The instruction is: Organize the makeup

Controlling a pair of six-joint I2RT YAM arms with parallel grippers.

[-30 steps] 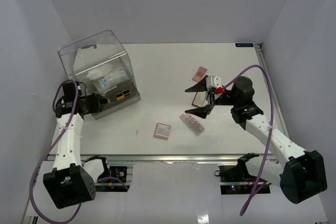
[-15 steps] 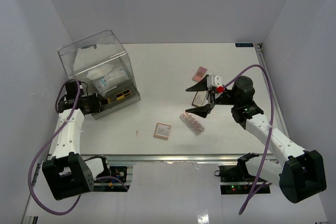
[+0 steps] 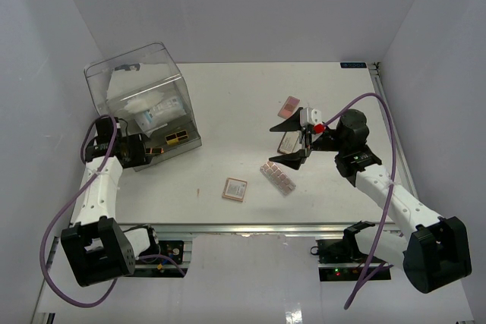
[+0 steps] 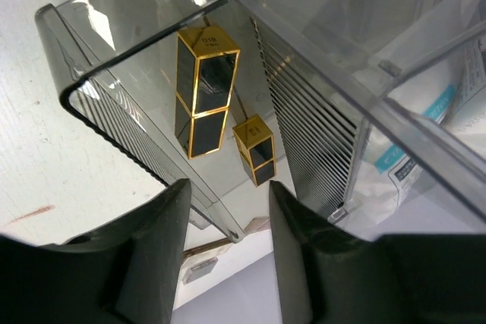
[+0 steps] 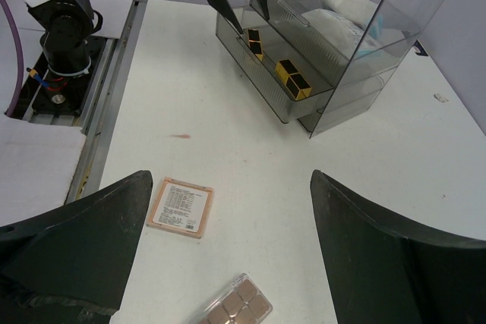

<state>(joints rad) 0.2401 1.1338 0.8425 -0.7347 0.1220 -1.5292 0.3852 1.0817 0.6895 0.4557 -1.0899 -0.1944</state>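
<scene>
Hovering right gripper (image 3: 270, 146) (agape), left gripper (image 4: 228, 185) seemingly parted

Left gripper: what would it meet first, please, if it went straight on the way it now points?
Probably one of the black-gold cases in the clear box's tray, right ahead of the left gripper, though depth is hard to judge.

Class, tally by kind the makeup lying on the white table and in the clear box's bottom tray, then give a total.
Black-gold palettes: 2
Pink palette: 1
Brown palette: 1
Peach square palette: 1
Pink multi-pan strip: 1
Total: 6
</scene>
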